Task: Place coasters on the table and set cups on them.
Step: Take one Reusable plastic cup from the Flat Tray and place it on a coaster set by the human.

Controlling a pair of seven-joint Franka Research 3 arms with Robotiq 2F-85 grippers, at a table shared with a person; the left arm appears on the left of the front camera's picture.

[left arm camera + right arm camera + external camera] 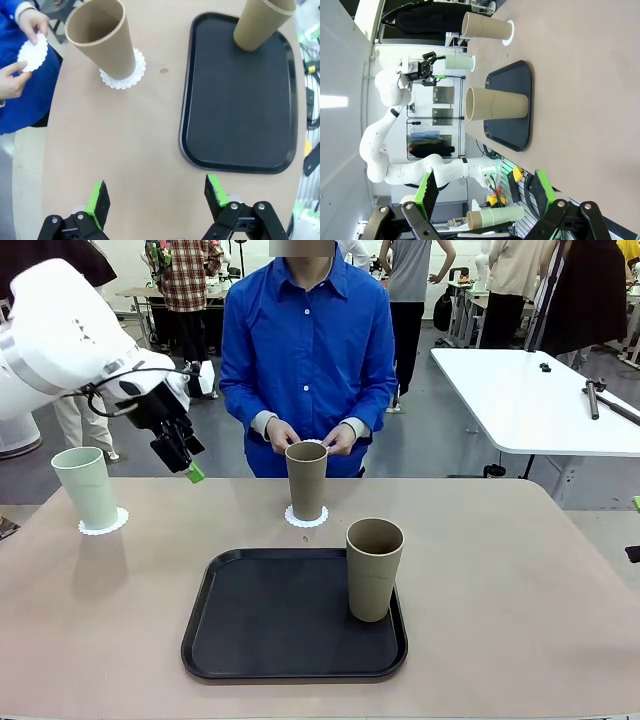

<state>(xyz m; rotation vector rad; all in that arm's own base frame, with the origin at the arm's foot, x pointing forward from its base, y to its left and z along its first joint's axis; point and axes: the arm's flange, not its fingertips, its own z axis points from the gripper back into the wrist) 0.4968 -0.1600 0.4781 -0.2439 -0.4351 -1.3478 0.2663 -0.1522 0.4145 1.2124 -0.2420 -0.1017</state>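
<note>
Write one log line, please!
mint cup: on left coaster; middle tan cup: on middle coaster; other tan cup: on tray; person: holding third coaster; left gripper, right gripper: open

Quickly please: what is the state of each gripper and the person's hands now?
Left gripper: open, empty.
Right gripper: open, empty.
Person's hands: both holding one coaster.

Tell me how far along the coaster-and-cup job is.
Done: the mint cup stands on a coaster, and one tan cup stands on a second coaster. In hand: the person's hands hold the third coaster. Remaining: the other tan cup stands on the black tray, off any coaster. The left end effector and right end effector are open and empty.
</note>
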